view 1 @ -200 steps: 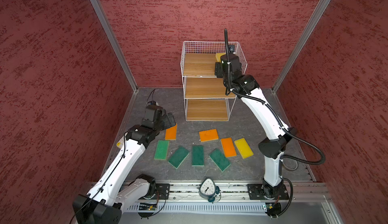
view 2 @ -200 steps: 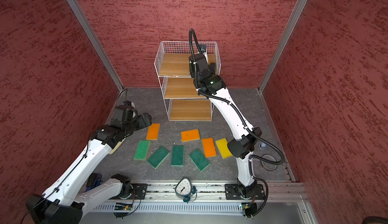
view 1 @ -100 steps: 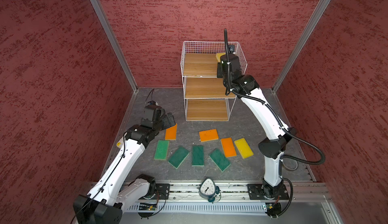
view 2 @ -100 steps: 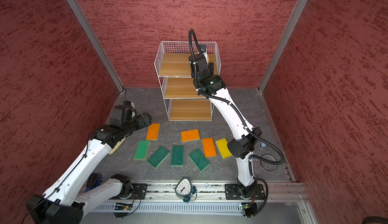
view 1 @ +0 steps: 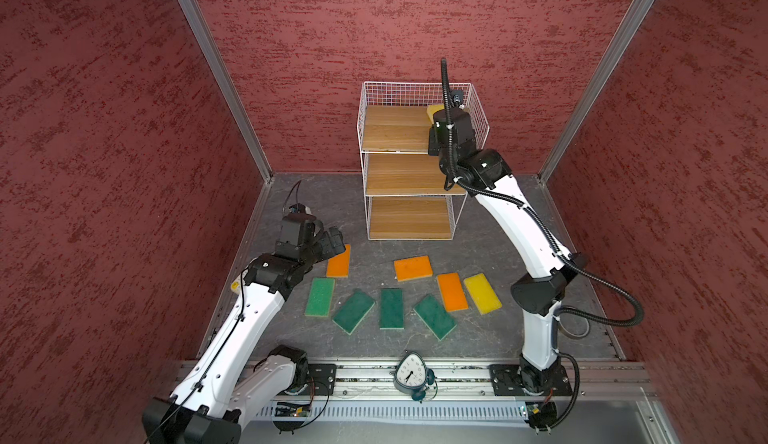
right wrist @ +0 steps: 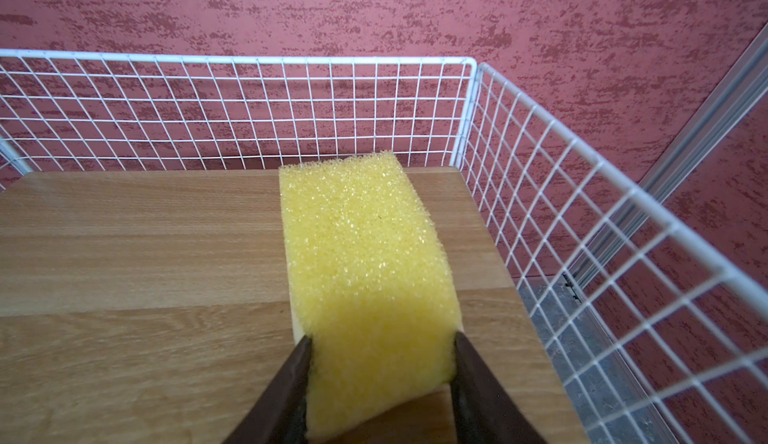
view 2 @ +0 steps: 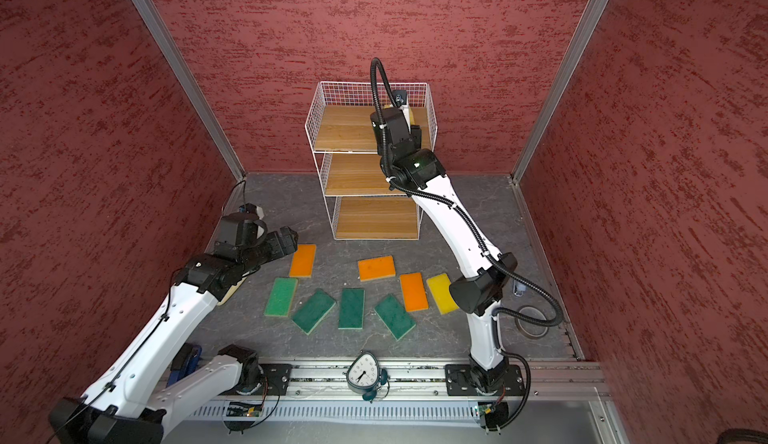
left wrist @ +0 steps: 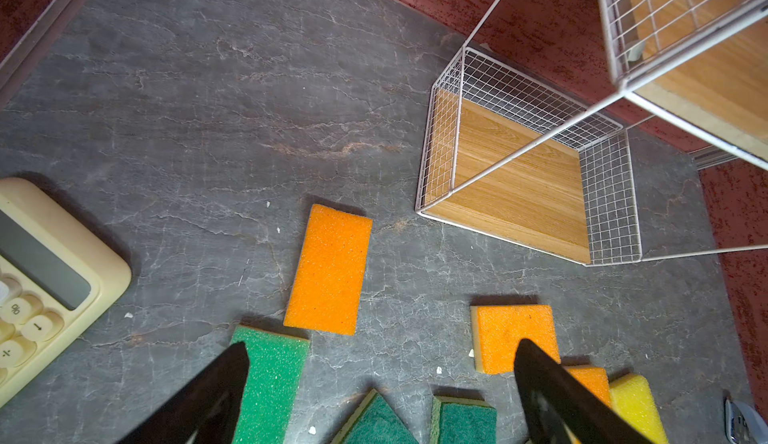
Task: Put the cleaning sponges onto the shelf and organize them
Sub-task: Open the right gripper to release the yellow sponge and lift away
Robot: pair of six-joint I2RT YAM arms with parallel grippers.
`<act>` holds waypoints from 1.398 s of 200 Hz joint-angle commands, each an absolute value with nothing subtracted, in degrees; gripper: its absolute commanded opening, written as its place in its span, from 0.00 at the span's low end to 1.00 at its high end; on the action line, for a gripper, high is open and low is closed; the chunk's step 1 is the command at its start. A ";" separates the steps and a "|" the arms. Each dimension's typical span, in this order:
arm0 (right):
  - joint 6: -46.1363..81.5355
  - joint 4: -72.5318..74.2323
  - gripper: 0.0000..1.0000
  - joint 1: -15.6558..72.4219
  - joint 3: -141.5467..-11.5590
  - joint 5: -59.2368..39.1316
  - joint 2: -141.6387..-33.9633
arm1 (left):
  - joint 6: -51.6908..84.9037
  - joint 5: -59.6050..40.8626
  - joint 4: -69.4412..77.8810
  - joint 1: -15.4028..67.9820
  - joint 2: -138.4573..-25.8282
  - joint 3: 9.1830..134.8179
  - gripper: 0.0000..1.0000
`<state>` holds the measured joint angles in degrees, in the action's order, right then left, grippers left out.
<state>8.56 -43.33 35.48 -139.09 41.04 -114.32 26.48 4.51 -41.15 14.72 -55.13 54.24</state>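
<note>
The shelf point(view 1: 395, 130) point(view 2: 349, 130), a white wire rack with three wooden boards, stands at the back. My right gripper point(right wrist: 380, 363) reaches over its top board, shut on a yellow sponge point(right wrist: 361, 254) point(view 1: 435, 110) with a finger against each long side. On the floor lie three orange sponges point(view 1: 338, 261) point(view 1: 412, 268) point(view 1: 452, 291), one yellow sponge point(view 1: 482, 293) and several green sponges point(view 1: 391, 308). My left gripper point(left wrist: 382, 354) point(view 1: 334, 240) hovers open above the floor next to the leftmost orange sponge point(left wrist: 328, 269), holding nothing.
A cream calculator point(left wrist: 50, 271) lies at the left wall under my left arm. A small clock point(view 1: 411, 373) sits on the front rail. A tape roll point(view 2: 530, 323) lies by the right arm's base. Red walls close in three sides.
The right gripper's jaws have narrowed onto the yellow sponge on the top board. The left gripper has drifted slightly over the floor and stays open.
</note>
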 commanded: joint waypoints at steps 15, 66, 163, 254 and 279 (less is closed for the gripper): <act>8.44 -45.53 0.50 37.60 -140.40 43.55 -112.79 | 25.80 3.49 -40.10 14.13 -52.81 53.22 1.00; 10.15 -47.02 0.49 38.45 -140.40 48.42 -111.68 | 25.66 2.48 -40.14 13.46 -51.59 52.75 1.00; 13.43 -48.76 0.54 38.92 -140.44 51.73 -111.00 | 25.31 1.10 -40.23 13.05 -51.08 52.67 1.00; 11.91 -48.41 0.57 38.54 -140.38 50.89 -111.93 | 25.03 0.80 -40.97 12.11 -51.03 52.70 1.00; 11.79 -48.66 0.60 38.23 -140.43 49.77 -111.55 | 25.14 0.47 -41.09 11.95 -50.93 52.69 1.00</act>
